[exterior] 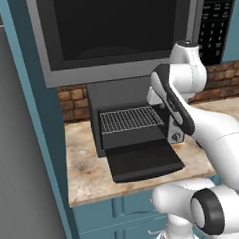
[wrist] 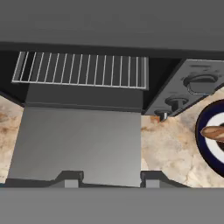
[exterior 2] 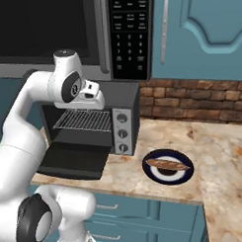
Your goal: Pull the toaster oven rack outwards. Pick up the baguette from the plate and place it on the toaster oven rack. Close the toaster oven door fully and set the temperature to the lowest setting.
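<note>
The dark grey toaster oven (exterior 2: 123,95) stands on the counter with its door (exterior: 144,160) dropped open and lying flat. Its wire rack (wrist: 83,69) sits level in the mouth of the cavity, front edge showing. My gripper (wrist: 110,178) hangs above the open door (wrist: 78,144), facing down, open with nothing between its fingers. The hand is in front of the oven's top edge, over the rack (exterior 2: 83,120). An orange-brown baguette (exterior 2: 168,165) lies on a dark blue plate (exterior 2: 167,180) to the right of the oven. The silver knob panel (exterior 2: 122,134) is on the oven's right side.
A large microwave (exterior: 111,27) with a keypad (exterior 2: 130,33) hangs right above the oven. Behind the counter runs a brick wall (exterior 2: 191,103). The marble counter (exterior 2: 223,154) stretches on to the right, and a teal cabinet side (exterior: 43,146) borders it on the left.
</note>
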